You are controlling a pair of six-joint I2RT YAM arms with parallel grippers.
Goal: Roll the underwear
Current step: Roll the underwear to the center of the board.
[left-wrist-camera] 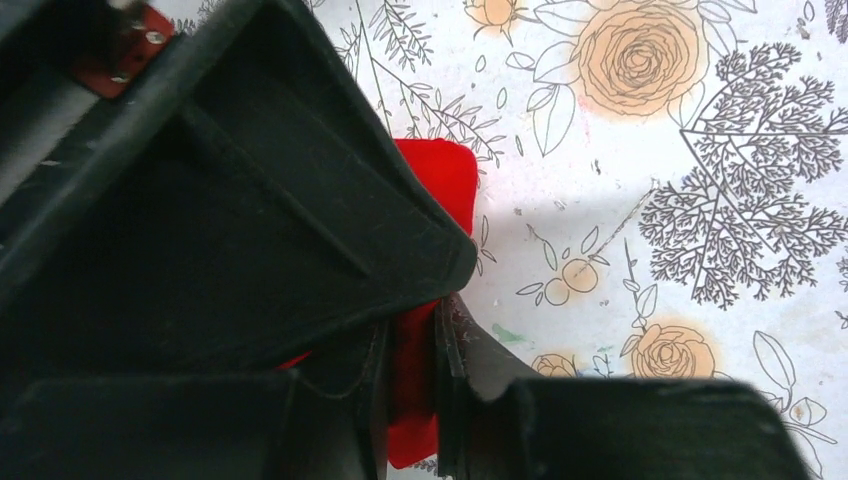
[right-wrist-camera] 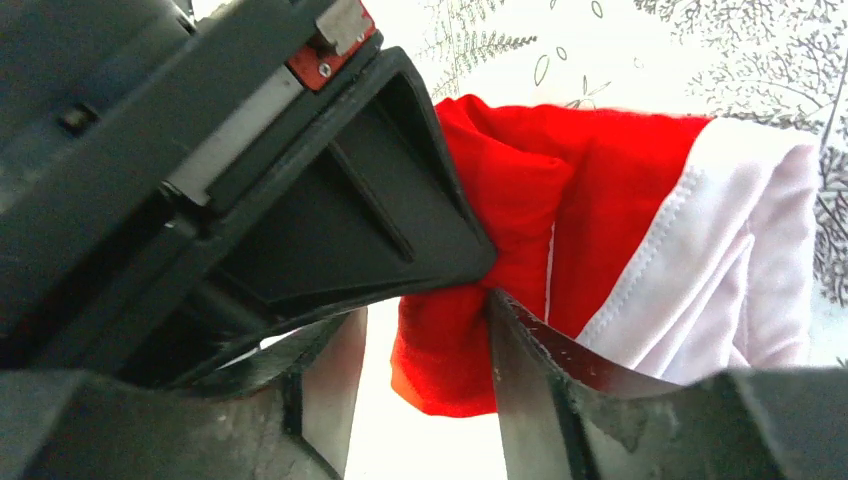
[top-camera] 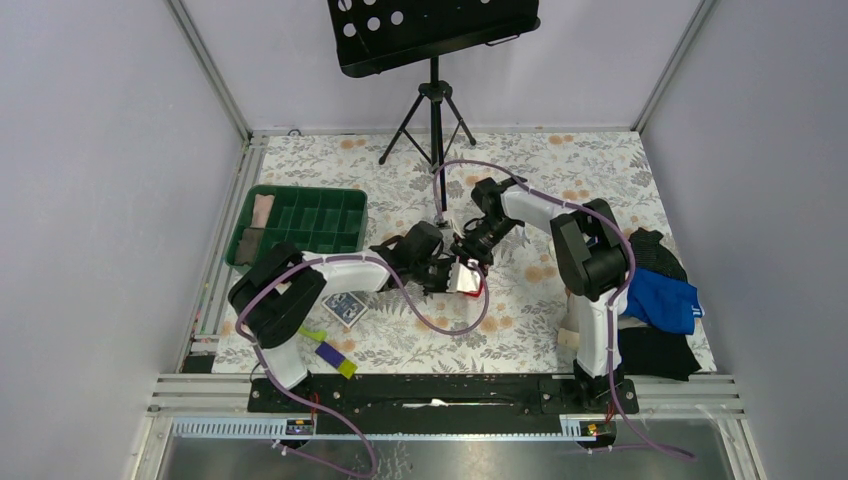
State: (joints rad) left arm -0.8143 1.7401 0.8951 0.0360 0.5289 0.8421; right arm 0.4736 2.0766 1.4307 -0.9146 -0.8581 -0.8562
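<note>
Gripping the underwear (top-camera: 463,278) at mid-table, left gripper (top-camera: 445,272) from 9 o'clock and right gripper (top-camera: 472,252) from 1 o'clock letting go, the left still clamping its red cloth, tray (top-camera: 305,190) at 10 o'clock holding pink cloth (top-camera: 262,208) and dark cloth (top-camera: 250,243).

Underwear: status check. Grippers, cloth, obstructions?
Left gripper shut on underwear. Right gripper opening around it. Cloth bunched, waistband showing. Blue garment off to the side, apart.

No readable text, label or number shows anywhere.
</note>
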